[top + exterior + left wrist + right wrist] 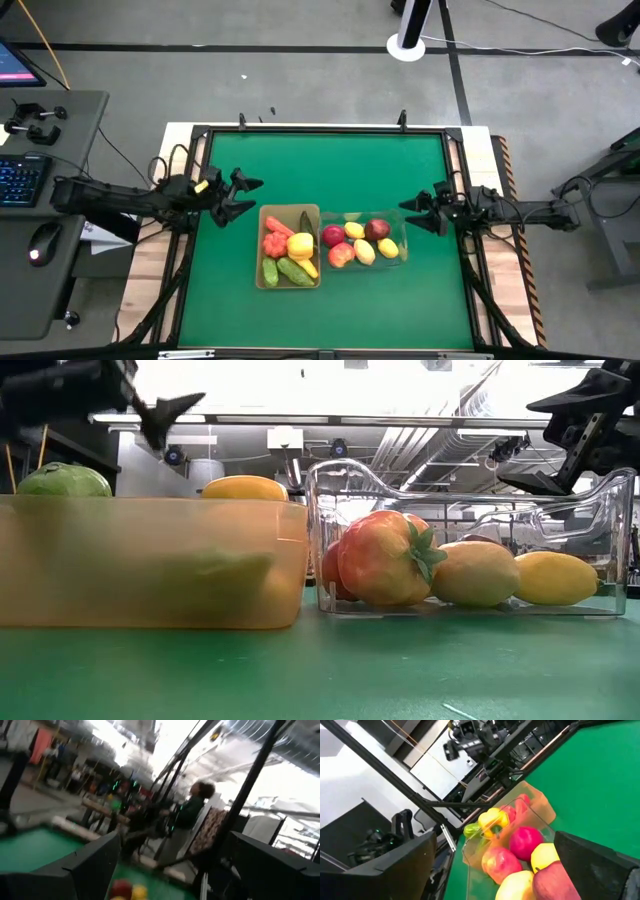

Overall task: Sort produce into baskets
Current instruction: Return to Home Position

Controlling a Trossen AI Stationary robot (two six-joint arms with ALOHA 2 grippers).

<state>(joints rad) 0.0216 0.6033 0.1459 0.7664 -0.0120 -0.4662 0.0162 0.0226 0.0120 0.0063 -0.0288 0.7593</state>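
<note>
**Both grippers empty, each facing a filled bin**

The left gripper (pixel 248 200) hung above the mat (pixel 330 165) with its fingers spread wide and nothing between them. The right gripper (pixel 408 215) was likewise wide open and empty.

The tan bin (pixel 261 250) lay just ahead of the left fingertips and a little to one side, with its long axis running across that arm's reach. The clear bin (pixel 340 216) lay straight ahead of the right fingertips, near them but apart, with its long axis in line with that arm. The bins stood side by side between the grippers, and each arm was nearer to one of them.

All the produce in view sat inside the bins. The tan bin held green cucumbers (pixel 285 270), a yellow pepper (pixel 300 246) and what looked like the carrot (pixel 276 238). The clear bin held lemons (pixel 354 231) and red apples (pixel 377 229). From table height it also showed a tomato (pixel 385 560) with a green cap, resting against a lemon.

Sorting looked finished. Since each bin lay ahead of its gripper, the retreat would likely mean drawing each arm straight back, away from the bin walls, carrying nothing.
</note>
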